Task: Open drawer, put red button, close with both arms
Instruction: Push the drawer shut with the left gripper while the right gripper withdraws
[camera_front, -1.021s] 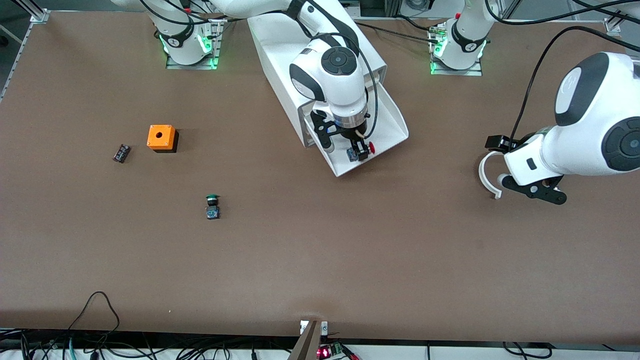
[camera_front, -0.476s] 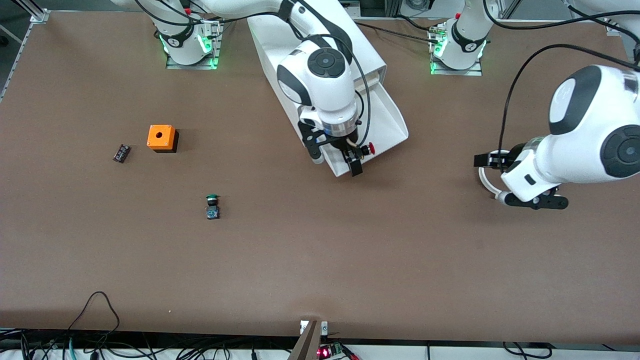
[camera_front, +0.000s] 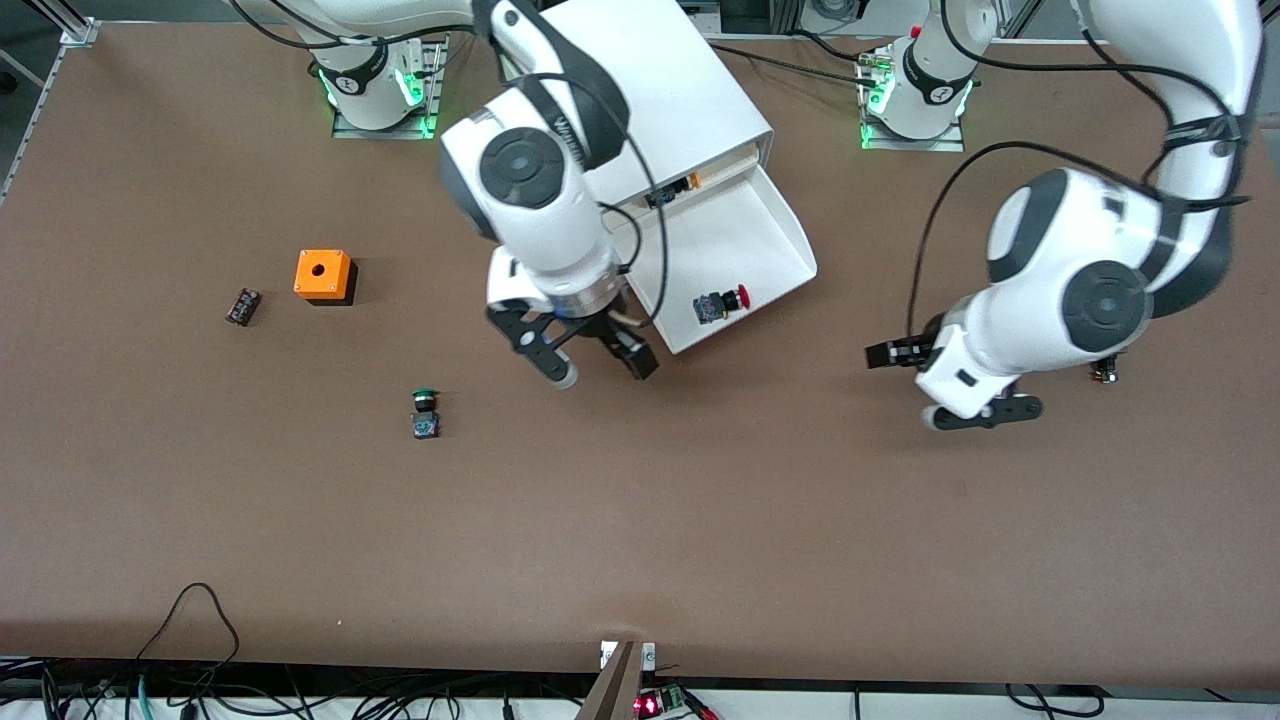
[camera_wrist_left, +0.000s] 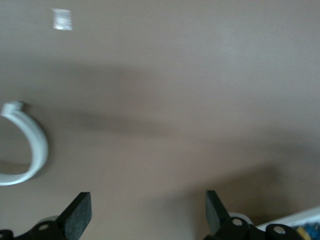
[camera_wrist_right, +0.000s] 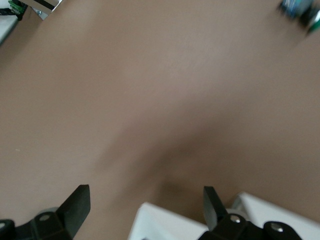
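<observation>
The drawer (camera_front: 745, 225) stands pulled out of the white cabinet (camera_front: 650, 90). The red button (camera_front: 722, 303) lies on its side inside it, near the drawer's front edge. My right gripper (camera_front: 598, 366) hangs open and empty over the bare table, just off the drawer's front corner at the right arm's end. That white corner (camera_wrist_right: 165, 222) shows between the right gripper's (camera_wrist_right: 145, 199) fingers. My left gripper (camera_front: 936, 386) is open and empty over the table toward the left arm's end, apart from the drawer. In the left wrist view the left gripper (camera_wrist_left: 146, 204) frames only bare table.
A green-capped button (camera_front: 425, 411) lies on its side on the table nearer the front camera. An orange box (camera_front: 323, 275) and a small black part (camera_front: 242, 306) lie toward the right arm's end. A white ring (camera_wrist_left: 27, 152) lies beside the left gripper.
The right gripper opened, left the red button in the drawer and drew out past the drawer's front corner. The left arm swung in toward the drawer, covering the white ring in the front view.
</observation>
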